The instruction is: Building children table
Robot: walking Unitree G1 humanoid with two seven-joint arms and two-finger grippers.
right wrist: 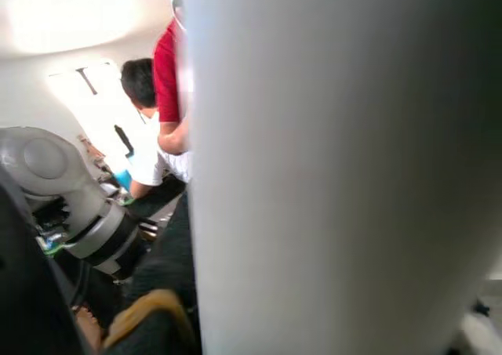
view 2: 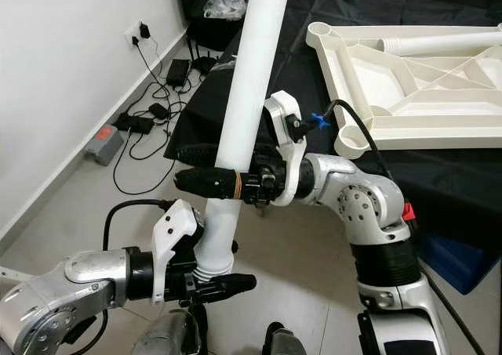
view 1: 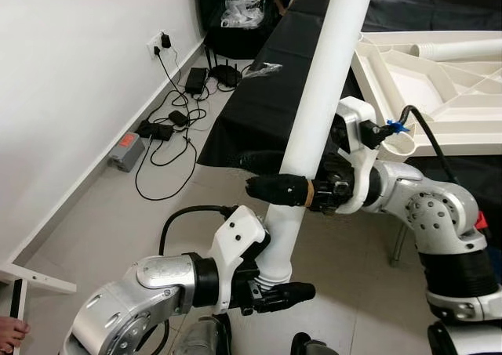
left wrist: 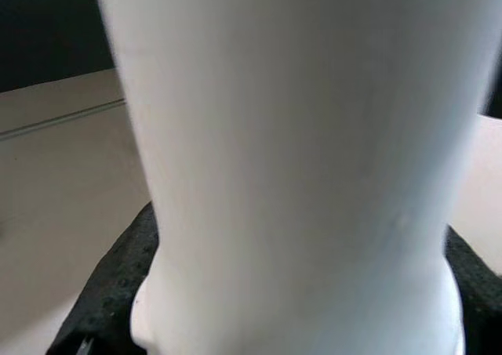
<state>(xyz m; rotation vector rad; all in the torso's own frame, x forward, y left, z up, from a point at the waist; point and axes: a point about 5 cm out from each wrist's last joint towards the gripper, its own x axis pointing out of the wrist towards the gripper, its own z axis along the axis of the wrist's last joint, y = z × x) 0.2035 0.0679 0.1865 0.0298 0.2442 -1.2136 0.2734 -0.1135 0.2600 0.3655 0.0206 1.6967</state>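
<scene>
Left end effector [view 1: 276, 286]: nearest, low in front; closed around threaded bottom end of the white table leg [view 1: 318, 120], fingers on either side.
Right end effector [view 1: 271, 179]: higher up, clamped across the middle of the same leg, fingers [view 2: 205, 180] wrapping both sides.
Table leg: long white tube, held off the floor, tilted, top end leaning toward the worktop [view 1: 259, 96].
Tabletop [view 1: 439, 96]: white ribbed panel, underside up on the black-covered worktop, beyond the right arm; round corner socket [view 2: 354, 139] near the right wrist; another leg [view 1: 459, 51] lying on the panel.
Step in hand, as judged: bringing the threaded end to a socket.
Doing it well: keep both grips firm, swing the lower end up and over, line tube axis with socket before pushing or twisting; avoid knocking the panel.
Far left: cables and adapters [view 1: 169, 120] on the floor by the wall.
</scene>
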